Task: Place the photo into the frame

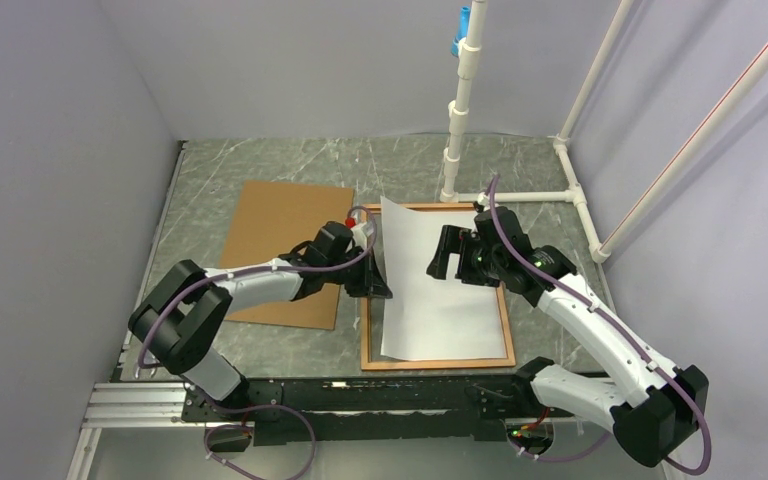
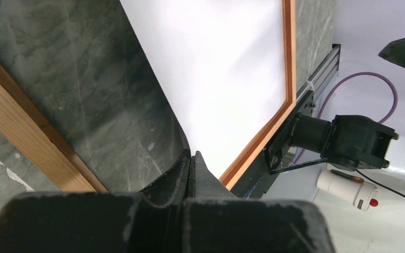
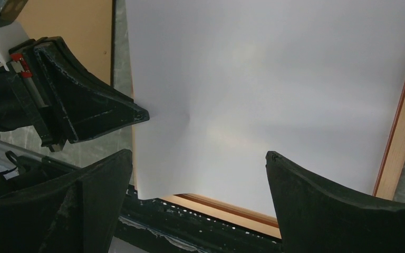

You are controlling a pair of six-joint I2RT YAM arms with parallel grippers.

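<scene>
L end effector point(image 1: 378, 288) pinches photo point(image 1: 430, 310) edge, prob. to square it w/ frame point(image 1: 440, 363); R end effector point(image 1: 443, 262) spread above.

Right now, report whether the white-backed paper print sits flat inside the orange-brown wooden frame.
Not seated: the print lies skewed over the frame, white side up, edge pinched by the left end effector.

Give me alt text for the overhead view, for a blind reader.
The left gripper pinches the left edge of a photo, white back up, that lies over a wooden frame; the open right gripper hangs above the sheet. A brown board lies left of them on the table.
</scene>
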